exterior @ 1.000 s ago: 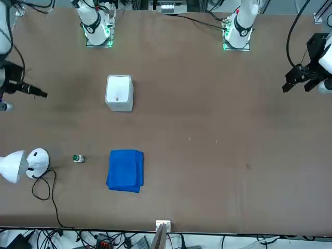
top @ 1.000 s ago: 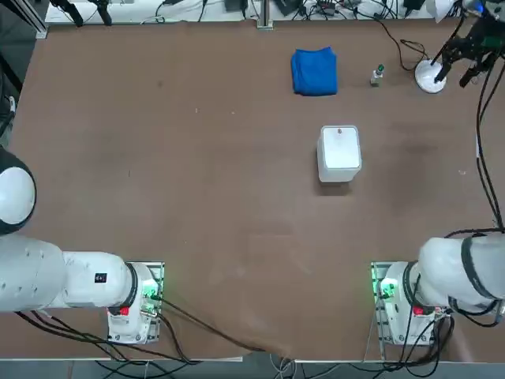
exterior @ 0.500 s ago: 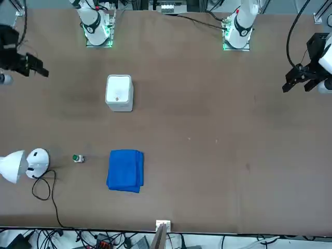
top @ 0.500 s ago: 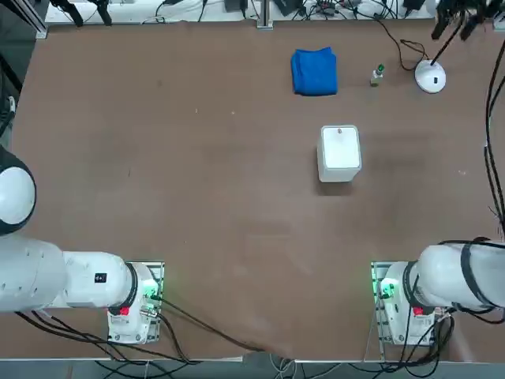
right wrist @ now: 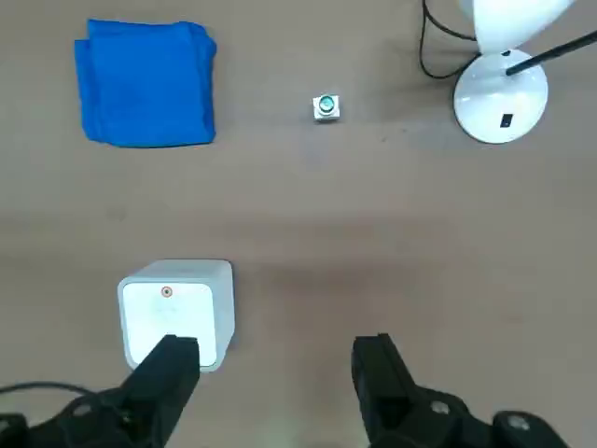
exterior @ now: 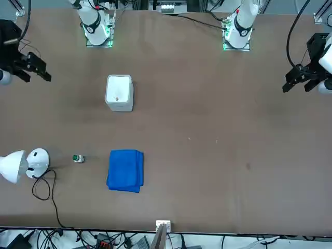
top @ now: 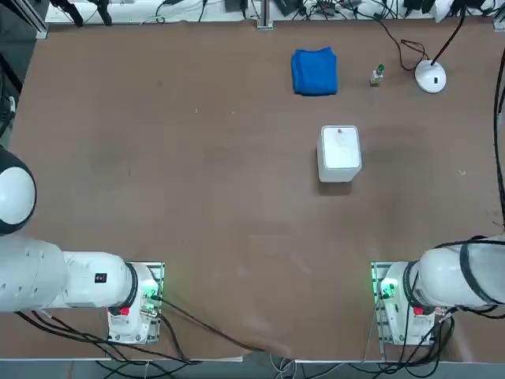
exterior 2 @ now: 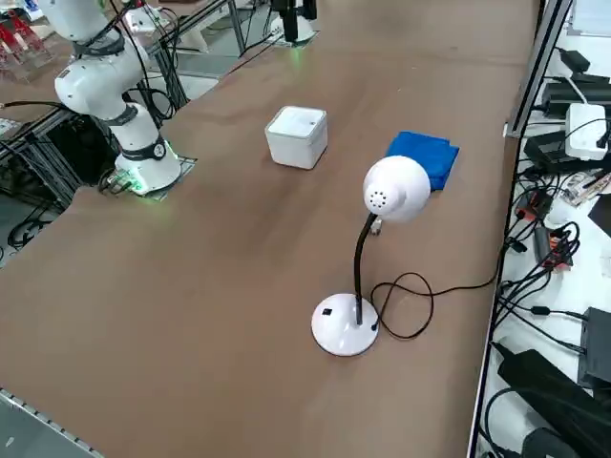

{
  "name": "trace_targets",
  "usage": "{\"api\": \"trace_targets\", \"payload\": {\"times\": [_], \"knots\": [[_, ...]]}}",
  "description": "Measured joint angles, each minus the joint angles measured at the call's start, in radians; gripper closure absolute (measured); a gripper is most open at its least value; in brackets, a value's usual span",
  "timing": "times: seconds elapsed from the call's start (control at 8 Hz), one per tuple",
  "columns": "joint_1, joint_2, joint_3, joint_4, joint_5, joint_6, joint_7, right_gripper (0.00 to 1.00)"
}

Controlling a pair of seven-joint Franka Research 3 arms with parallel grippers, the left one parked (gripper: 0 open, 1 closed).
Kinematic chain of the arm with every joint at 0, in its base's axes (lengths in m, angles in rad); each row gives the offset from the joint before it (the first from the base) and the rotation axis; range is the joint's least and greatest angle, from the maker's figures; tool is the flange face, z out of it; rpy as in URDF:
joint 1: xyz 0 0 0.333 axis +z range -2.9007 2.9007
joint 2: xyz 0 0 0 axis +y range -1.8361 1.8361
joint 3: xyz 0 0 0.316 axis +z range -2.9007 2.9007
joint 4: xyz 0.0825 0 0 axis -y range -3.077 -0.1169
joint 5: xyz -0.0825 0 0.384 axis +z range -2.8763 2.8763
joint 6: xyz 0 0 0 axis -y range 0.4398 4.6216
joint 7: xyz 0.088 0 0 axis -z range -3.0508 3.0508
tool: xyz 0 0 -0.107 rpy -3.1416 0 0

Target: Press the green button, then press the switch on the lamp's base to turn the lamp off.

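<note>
Two fingertips of the right gripper stand wide apart in the right wrist view, nothing between them; the green button sits beyond them, its cap facing up. Pressing it looks like the step in hand, and bringing the fingers together first would give one firm tip – less chance of straddling the knob. The front view has the gripper raised, well apart from the button, so I'd travel high past the white box and align before lowering. From the top view, the button lies between the blue cloth and the lamp's base; a straight descent onto the cap should suit, as a slanted push could tip it. In the right side view, the lamp's shade reaches close by – leave it room, then lift clear before the switch.
</note>
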Motion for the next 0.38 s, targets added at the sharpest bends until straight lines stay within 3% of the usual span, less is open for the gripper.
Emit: {"api": "trace_targets", "payload": {"times": [0.38], "knots": [[-0.003, 0.014, -0.012, 0.005, -0.01, 0.004, -0.001, 0.0]]}}
